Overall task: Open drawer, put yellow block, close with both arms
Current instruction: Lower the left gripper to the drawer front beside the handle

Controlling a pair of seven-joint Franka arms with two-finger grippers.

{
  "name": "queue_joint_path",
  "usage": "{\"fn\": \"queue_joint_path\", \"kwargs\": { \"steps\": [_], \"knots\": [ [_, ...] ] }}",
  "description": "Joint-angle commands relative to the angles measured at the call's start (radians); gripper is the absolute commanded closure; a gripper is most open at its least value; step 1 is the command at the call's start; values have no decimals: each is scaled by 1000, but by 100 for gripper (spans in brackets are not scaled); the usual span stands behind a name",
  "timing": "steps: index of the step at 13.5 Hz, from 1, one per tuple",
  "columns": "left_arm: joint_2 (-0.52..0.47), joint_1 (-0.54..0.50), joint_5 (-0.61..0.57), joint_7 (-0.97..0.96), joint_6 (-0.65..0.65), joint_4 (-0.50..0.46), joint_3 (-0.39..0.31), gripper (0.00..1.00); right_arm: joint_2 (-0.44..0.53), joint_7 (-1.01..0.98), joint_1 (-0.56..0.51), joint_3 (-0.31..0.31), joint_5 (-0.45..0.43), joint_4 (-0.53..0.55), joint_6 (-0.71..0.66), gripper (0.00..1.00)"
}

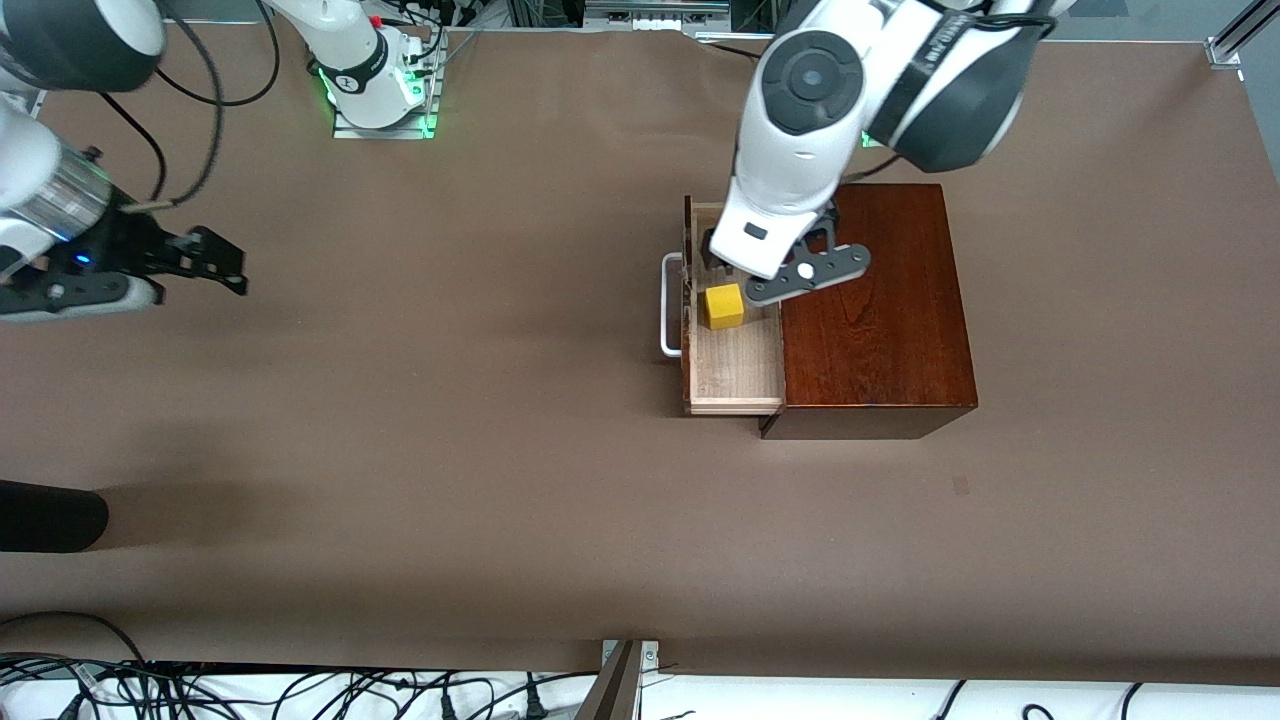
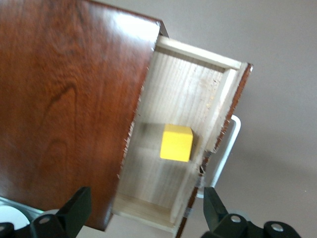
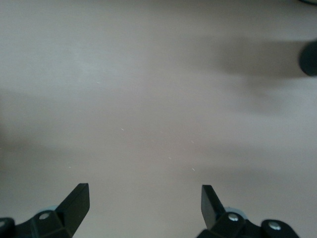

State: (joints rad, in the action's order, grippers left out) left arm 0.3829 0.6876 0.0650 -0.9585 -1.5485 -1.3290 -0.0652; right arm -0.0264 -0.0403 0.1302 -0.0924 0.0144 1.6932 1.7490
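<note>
The dark reddish-brown box [image 1: 880, 310] has its drawer [image 1: 735, 370] pulled out toward the right arm's end of the table, white handle [image 1: 668, 305] leading. The yellow block [image 1: 724, 306] rests on the drawer's pale floor. My left gripper [image 1: 722, 262] moves open high above the drawer, over the block's farther side, holding nothing. The left wrist view looks down on the block [image 2: 177, 143] in the drawer [image 2: 188, 84], with the left gripper [image 2: 146, 206] wide apart. My right gripper [image 1: 222, 262] moves open over bare table at the right arm's end; the right wrist view shows the right gripper [image 3: 144, 203] empty.
A brown mat [image 1: 450, 450] covers the table. A dark rounded object [image 1: 50, 515] pokes in at the right arm's end, nearer the camera, also seen as a dark shape [image 3: 309, 58] in the right wrist view. Cables [image 1: 250, 690] run along the near edge.
</note>
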Motion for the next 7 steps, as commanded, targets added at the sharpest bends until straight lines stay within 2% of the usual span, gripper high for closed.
{"fn": "queue_joint_path", "kwargs": {
  "steps": [1,7],
  "knots": [
    [43,39,38,-87,-8,42,-16,0,43,22,-12,-29,-16,25,-38,0],
    [129,133,26,-265,-142,31,-19,0,25,23,-9,-53,-31,10,-66,0]
  ]
}}
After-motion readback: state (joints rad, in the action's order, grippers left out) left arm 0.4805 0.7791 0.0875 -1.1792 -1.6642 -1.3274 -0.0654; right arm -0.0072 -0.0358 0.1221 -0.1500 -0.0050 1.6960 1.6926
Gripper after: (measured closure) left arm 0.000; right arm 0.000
